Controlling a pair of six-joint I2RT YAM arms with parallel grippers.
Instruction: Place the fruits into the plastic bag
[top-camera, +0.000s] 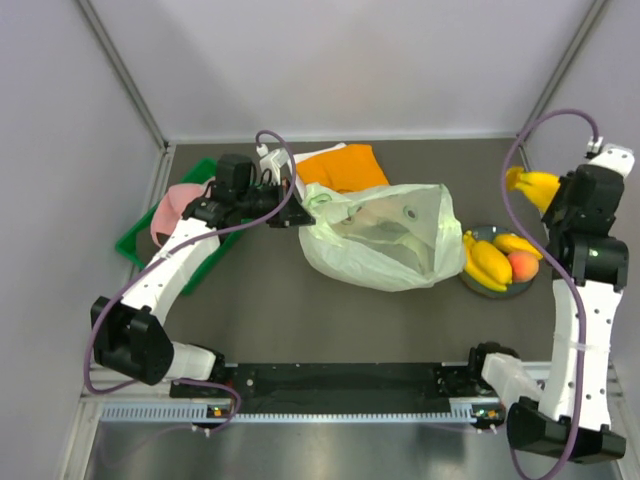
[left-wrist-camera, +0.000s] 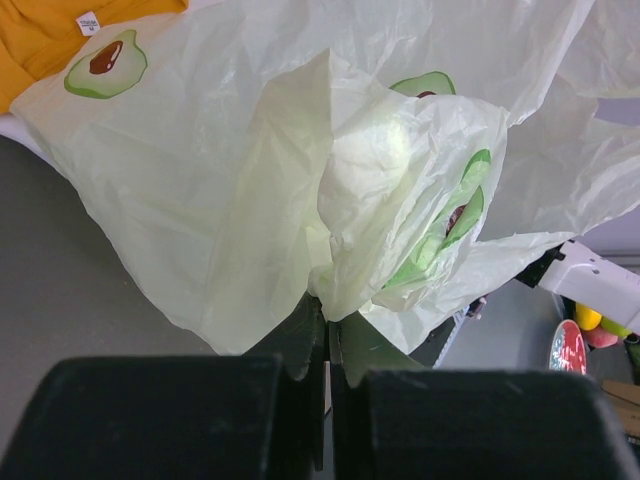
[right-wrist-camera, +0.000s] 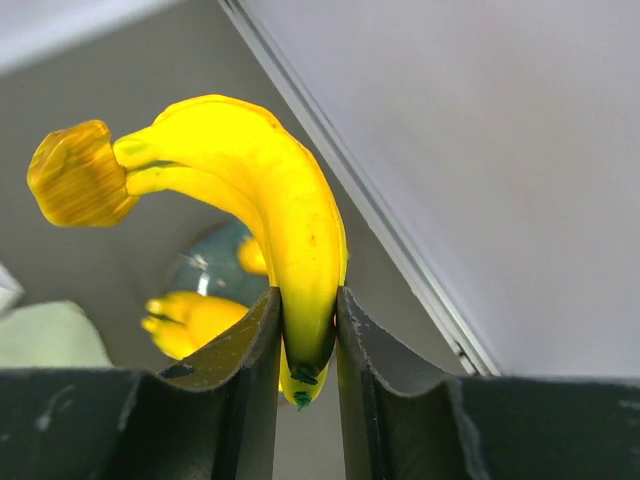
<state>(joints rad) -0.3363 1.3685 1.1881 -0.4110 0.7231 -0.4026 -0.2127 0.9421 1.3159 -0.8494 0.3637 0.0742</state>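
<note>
Across the centre of the top view, the dark desk (top-camera: 250, 310) carried everything inspected. Largest upon it was the plastic bag (top-camera: 375, 240), pale green, translucent and printed with avocado halves, lying crumpled at mid-frame. At its upper-left corner the left hand (top-camera: 290, 208) was fully closed on a gathered fold of the film. The left wrist view confirmed the plastic pinched between the fingers and billowing above them.

At the left edge of the frame sat a green tray (top-camera: 135, 245), partly hidden by the left arm, with a pink object (top-camera: 172, 208) on it. Behind the bag, at upper centre, lay an orange cloth (top-camera: 345, 165); whether its near edge touched the bag or ran under it could not be told.

Just right of the bag stood a blue-grey plate (top-camera: 490, 291). It bore a bunch of bananas (top-camera: 487, 262) and a round orange-red fruit (top-camera: 522, 265).

At the upper right of the frame the right hand (top-camera: 555, 195) was raised clear of the desk. Its fingers were narrowly parted and clamped on the tip of one banana of a second bunch (top-camera: 535, 185), stem end uppermost. That bunch was above the plate in the frame and apart from the bag.
</note>
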